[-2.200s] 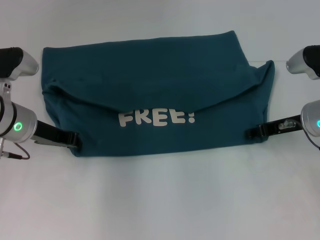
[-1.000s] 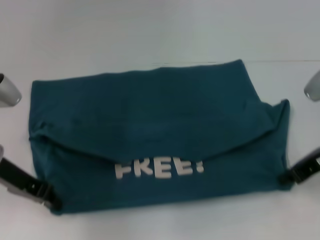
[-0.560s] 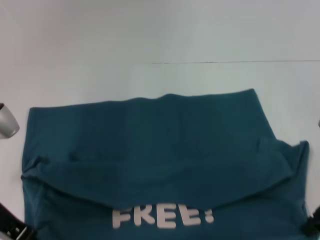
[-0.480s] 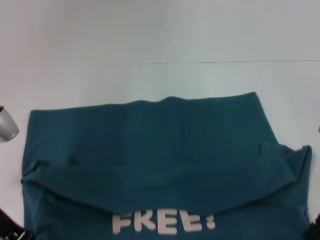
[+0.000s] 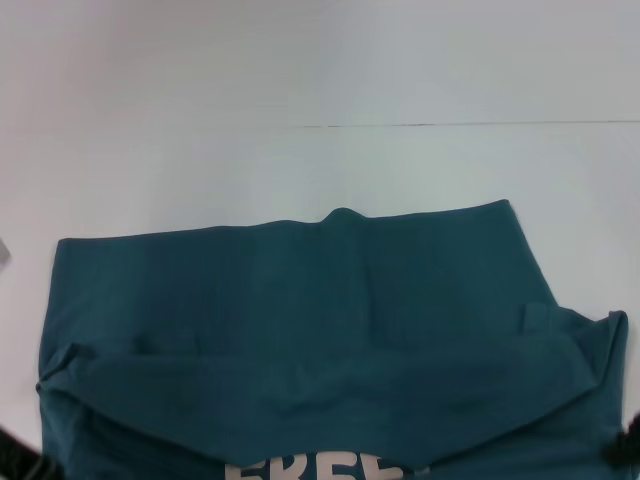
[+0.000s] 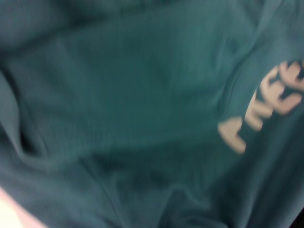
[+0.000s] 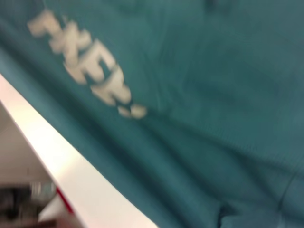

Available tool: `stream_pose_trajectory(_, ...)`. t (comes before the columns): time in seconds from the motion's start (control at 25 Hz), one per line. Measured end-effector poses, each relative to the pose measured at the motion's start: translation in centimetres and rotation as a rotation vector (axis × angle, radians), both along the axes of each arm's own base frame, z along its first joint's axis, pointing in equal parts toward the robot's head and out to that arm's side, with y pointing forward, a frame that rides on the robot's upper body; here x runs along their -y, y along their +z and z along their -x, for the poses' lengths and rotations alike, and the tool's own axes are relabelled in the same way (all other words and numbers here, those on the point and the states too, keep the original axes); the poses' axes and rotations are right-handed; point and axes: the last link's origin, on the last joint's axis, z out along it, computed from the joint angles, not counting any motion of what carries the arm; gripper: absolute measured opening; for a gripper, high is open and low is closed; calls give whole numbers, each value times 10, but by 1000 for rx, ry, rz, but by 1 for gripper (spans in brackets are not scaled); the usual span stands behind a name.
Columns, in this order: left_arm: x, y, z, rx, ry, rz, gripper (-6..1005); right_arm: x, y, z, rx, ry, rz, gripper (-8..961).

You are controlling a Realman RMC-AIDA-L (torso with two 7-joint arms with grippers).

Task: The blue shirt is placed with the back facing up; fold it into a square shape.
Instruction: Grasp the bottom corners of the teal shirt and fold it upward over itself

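We saw the blue shirt (image 5: 330, 330) as soft knit cloth, matt all over, with no sheen on its teal surface. Its folded upper layer lay in loose, gentle creases, and the far edge showed a small pucker near the middle. In the left wrist view the cloth (image 6: 123, 104) looked finely ribbed and slightly fuzzy. The white lettering (image 7: 80, 66) on it looked like a flat print, smoother than the knit around it and also matt, with crisp, clean edges. The table (image 5: 320, 170) beneath was a smooth, pale surface with a faint, even sheen, crossed at the far side by one thin dark seam.
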Motion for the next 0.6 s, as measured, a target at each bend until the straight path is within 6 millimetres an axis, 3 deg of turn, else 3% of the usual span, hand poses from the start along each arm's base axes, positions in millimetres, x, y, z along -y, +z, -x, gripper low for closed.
stream_pose_trajectory(0.6, -46, 53, -33, 44, -171, -356, 87, -43, 51, 25, -142, 34, -233, 58)
